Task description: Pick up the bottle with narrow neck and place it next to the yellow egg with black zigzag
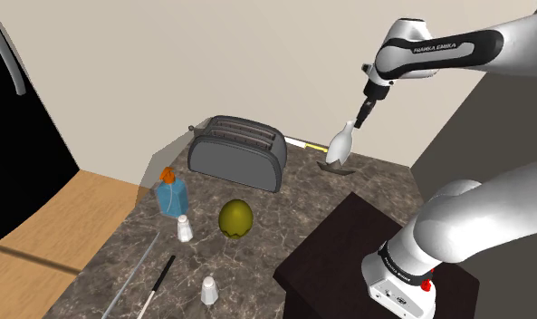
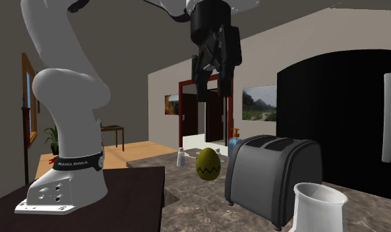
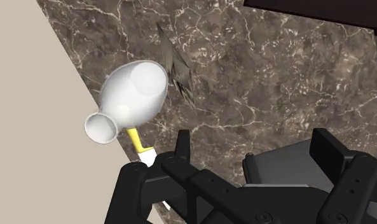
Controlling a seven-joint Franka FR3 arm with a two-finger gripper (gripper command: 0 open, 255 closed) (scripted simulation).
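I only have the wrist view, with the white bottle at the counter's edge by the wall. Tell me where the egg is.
Observer: The yellow egg stands on the marble counter, in front of the toaster and to the shoulder view's left of the white bottle.
Operator: Confirm it is the zigzag one.
Observer: Yes. The second exterior view shows a black zigzag across its middle.
Operator: List what stands near it.
Observer: A blue spray bottle and a small white shaker, both apart from the egg, on its shoulder-view left.
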